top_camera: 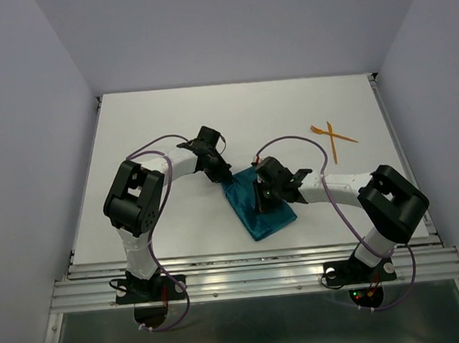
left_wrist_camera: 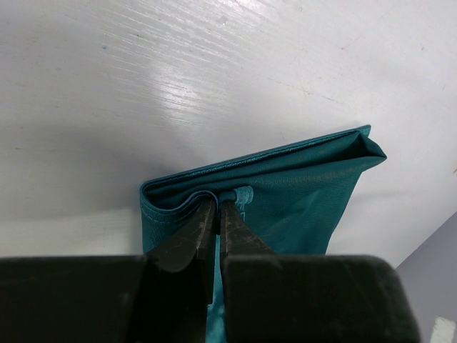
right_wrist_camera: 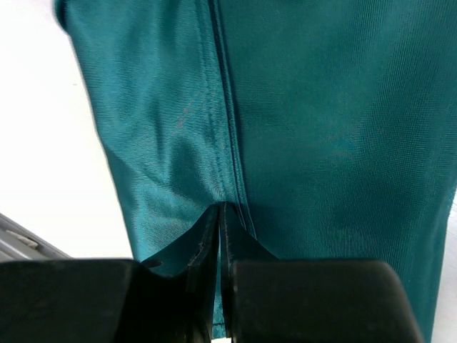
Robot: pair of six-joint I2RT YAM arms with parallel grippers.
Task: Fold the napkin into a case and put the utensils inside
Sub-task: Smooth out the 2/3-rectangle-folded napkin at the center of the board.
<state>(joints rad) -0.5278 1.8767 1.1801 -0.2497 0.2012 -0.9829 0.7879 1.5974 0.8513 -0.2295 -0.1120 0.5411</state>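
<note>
A teal soft cloth napkin (top_camera: 266,213) lies folded into a narrow, flat rectangle on the white desk (top_camera: 170,120), near its front edge and about midway between the 2 arms. It is angled so that one short end points toward the far left.

The left claw (top_camera: 221,175) sits at that far-left end. In the left wrist view its 2 fingers are clenched together, grasping a hemmed edge of the napkin's upper layer just inside the folded corner, with the layers gaping slightly at the other end of that short side.

The right claw (top_camera: 263,198) is over the middle of the napkin. In the right wrist view it is clenched too, its tips pinching the cloth right at a stitched hem line that runs the length of the fabric.

2 thin orange plastic utensils (top_camera: 332,137) lie crossed over each other on the far right of the desk, well apart from the napkin and both claws.
</note>
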